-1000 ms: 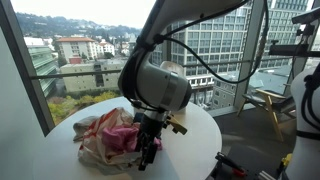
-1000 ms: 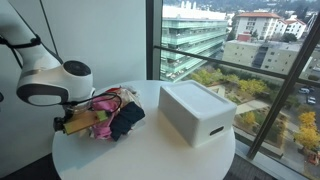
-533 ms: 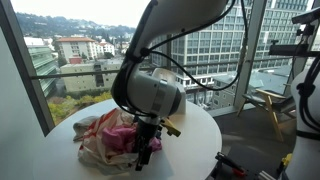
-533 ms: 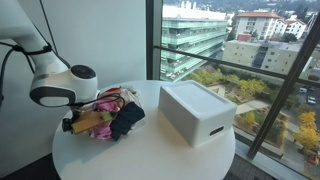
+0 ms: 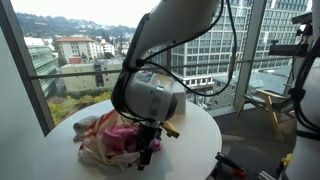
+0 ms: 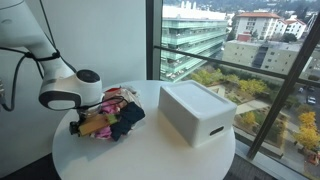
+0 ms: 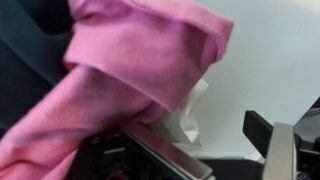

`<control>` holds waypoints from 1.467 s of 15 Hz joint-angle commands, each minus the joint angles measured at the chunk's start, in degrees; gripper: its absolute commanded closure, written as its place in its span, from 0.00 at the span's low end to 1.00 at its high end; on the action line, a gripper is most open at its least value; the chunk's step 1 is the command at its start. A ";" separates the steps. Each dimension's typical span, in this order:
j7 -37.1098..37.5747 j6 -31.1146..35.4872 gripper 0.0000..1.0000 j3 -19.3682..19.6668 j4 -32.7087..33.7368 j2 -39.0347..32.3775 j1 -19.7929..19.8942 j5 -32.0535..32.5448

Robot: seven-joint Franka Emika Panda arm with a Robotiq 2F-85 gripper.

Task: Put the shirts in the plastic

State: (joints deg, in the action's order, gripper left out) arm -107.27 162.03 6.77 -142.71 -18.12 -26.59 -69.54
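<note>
Gripper hanging over the shirt heap, nothing clamped yet.

The black Robotiq gripper (image 7: 220, 155) is pointing down, slightly tilted, at the crumpled pile of pink, navy and beige shirts (image 6: 115, 112), which is lying near the round white table's (image 6: 150, 165) edge away from the window. In the wrist view its jaws are standing wide apart with bare tabletop showing between them. A fold of the pink shirt (image 7: 130, 70) is draping over one finger (image 7: 165, 160), not pinched. The cloth is lying to that finger's side, bunched with no clear long axis. The white plastic box (image 6: 197, 112) is sitting by the window-side edge, well apart from the pile.
</note>
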 commanded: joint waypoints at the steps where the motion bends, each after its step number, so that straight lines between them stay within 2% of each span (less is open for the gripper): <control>1: -4.92 -0.52 0.27 -0.77 2.92 -2.64 1.69 -2.78; 3: -6.39 -0.80 0.44 -0.82 3.55 -2.97 2.20 -3.89; 4: -7.35 -0.98 0.59 -0.69 4.08 -3.18 2.63 -4.79; 6: -4.92 -1.04 0.75 -0.04 3.97 -3.13 2.55 -3.70; 8: 0.57 -0.68 0.91 1.39 3.55 -3.91 1.81 -0.09; 10: 7.83 -1.59 0.94 3.30 2.96 -4.51 1.01 4.92; 11: 13.95 -3.59 0.96 5.37 2.39 -4.75 0.15 9.48; 12: 18.22 -6.64 0.98 7.74 2.21 -4.93 -0.73 13.02; 15: 32.09 -18.13 0.92 13.52 3.78 -2.35 -0.87 24.72; 18: 42.48 -29.60 0.91 18.07 6.02 0.72 -0.12 31.95; 19: 48.31 -30.20 0.92 9.40 6.41 3.28 10.25 38.15; 20: 51.54 -32.45 0.92 8.48 6.71 5.10 12.10 40.78; 22: 56.77 -38.34 0.93 4.13 8.46 7.47 18.21 43.82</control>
State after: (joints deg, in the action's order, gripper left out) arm -58.31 131.13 17.02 -135.51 -16.15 -17.11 -30.62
